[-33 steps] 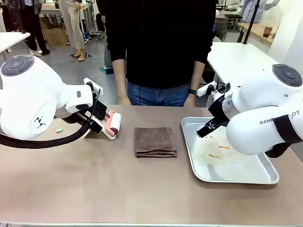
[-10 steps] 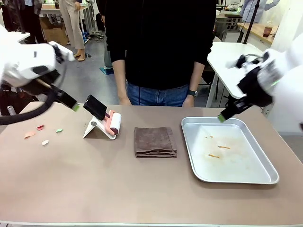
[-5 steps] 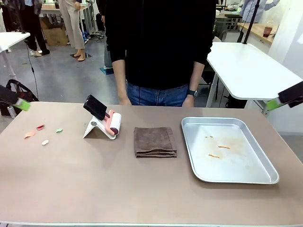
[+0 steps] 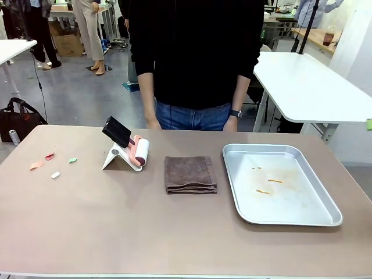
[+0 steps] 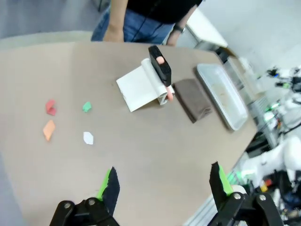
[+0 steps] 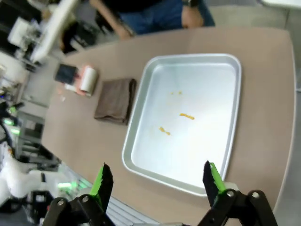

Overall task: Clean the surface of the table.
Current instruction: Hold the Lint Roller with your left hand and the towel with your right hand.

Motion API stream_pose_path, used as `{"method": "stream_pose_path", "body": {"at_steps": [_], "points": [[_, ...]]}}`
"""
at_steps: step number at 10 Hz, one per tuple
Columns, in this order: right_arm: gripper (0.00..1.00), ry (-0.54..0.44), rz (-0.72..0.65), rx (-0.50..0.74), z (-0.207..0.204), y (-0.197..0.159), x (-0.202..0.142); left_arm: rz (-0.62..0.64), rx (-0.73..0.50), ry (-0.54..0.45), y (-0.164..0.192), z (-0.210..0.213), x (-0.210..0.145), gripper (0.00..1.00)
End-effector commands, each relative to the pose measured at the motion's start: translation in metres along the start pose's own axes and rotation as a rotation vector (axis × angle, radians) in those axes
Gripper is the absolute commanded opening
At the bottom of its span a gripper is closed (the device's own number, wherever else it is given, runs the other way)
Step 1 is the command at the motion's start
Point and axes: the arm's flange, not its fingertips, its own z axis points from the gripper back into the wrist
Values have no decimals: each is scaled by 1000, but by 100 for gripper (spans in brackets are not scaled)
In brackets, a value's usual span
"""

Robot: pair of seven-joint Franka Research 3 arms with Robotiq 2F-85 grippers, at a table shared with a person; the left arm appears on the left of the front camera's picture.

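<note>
Locate the table (image 4: 145,226): tan top, long axis left to right across the front view, a person (image 4: 195,58) in black standing at the far edge. Carries, left to right, coloured paper scraps (image 4: 52,165), a lint roller (image 4: 138,152) on a white stand (image 4: 113,158), a folded brown cloth (image 4: 189,174) and a metal tray (image 4: 296,200) (orange crumbs (image 4: 274,181) inside). Beyond: grey floor (image 4: 87,99), a white table (image 4: 308,81). Left gripper (image 5: 163,184): jaws spread, high above the table's scrap end. Right gripper (image 6: 157,181): likewise spread wide, high above the tray end.

Brown cloth (image 4: 190,174) beside a silver tray (image 4: 293,206) (crumbs (image 4: 275,181) inside).
</note>
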Motion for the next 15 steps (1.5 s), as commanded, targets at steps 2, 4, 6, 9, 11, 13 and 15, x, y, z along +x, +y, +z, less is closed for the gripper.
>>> {"method": "stream_pose_path", "body": {"at_steps": [2, 4, 6, 9, 11, 13, 15], "points": [[100, -160, -190, 137, 27, -61, -39, 139, -128, -162, 39, 0, -36, 100], [100, -218, -290, 178, 36, -87, -57, 184, -172, -227, 44, -3, -44, 100], [100, -247, -357, 206, 36, -108, -72, 205, -189, -249, 42, -9, -44, 100], [100, -241, -458, 194, 34, -132, -93, 212, -180, -281, 42, -7, -45, 100], [100, -218, -518, 182, 24, -145, -99, 213, -136, -242, 41, -13, -40, 100], [100, -224, -487, 179, 45, -143, -83, 240, -164, -244, 51, -5, -38, 100], [100, -224, -487, 179, 45, -143, -83, 240, -164, -244, 51, -5, -38, 100]]}}
